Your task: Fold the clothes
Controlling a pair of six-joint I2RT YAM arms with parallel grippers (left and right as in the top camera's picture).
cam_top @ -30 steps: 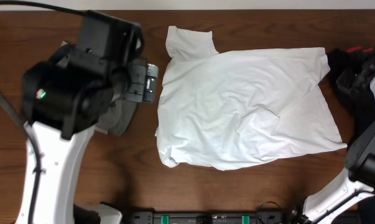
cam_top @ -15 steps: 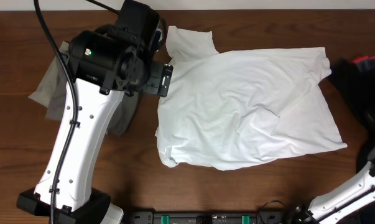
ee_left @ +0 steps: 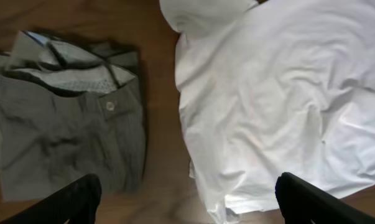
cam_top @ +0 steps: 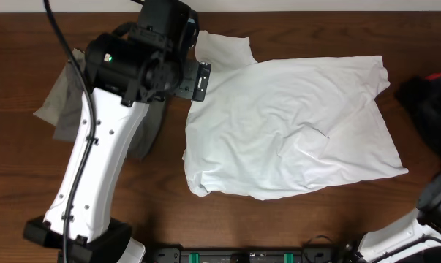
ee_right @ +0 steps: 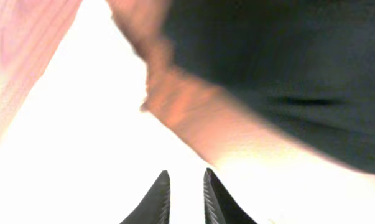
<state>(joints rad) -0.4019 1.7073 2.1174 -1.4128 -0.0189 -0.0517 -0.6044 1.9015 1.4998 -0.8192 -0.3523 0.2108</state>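
T-shirt: the white T-shirt (cam_top: 289, 131) lies spread and rumpled across the middle of the wooden table (cam_top: 279, 226), one sleeve pointing to the far edge; it lies as it did a second ago.
Trousers: grey-khaki trousers (cam_top: 63, 109) lie bunched left of the shirt, apart from it.
Black garment: a black garment (cam_top: 428, 102) sits at the right edge, beyond the shirt's hem.
Change, left: the left arm (cam_top: 96, 161), which covered the trousers a second ago, has swung toward the shirt's near-sleeve corner, baring the trousers' left part.
Change, right: the right arm (cam_top: 439, 212) has risen a little and turned at the right edge, uncovering more of the black garment.
Left gripper: the left gripper (ee_left: 187, 186) hangs above the strip of table between trousers and shirt, fingers spread wide, holding nothing.
Right gripper: the right gripper (ee_right: 185, 180) shows fingers drawn almost together, nothing between them.
Hard to see: the right wrist view is blurred and washed out; the black garment is cut off by the overhead frame; the left arm hides part of the trousers.
Only in the left wrist view: the trousers' button (ee_left: 109, 106) and pale patterned lining (ee_left: 81, 81).
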